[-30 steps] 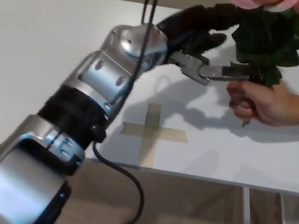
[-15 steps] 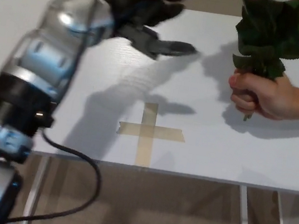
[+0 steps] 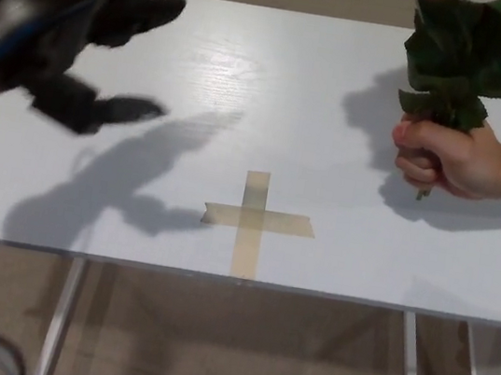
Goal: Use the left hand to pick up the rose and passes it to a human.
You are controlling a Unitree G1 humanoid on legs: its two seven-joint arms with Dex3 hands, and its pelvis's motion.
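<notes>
The rose (image 3: 462, 64) stands upright over the surface's (image 3: 272, 106) far right corner, gripped by a person's hand (image 3: 448, 160), well apart from the left hand (image 3: 95, 28), empty with fingers spread, near the far left corner.

left hand (image 3: 87, 22) at ~10 o'clock, motion-blurred, fingers spread, empty, thumb pointing 3 o'clock. Right hand out of frame.

Bright, even overhead light; soft glare on the glossy white table (image 3: 250, 65). The motion-blurred black left hand (image 3: 87, 22) casts a grey shadow.
</notes>
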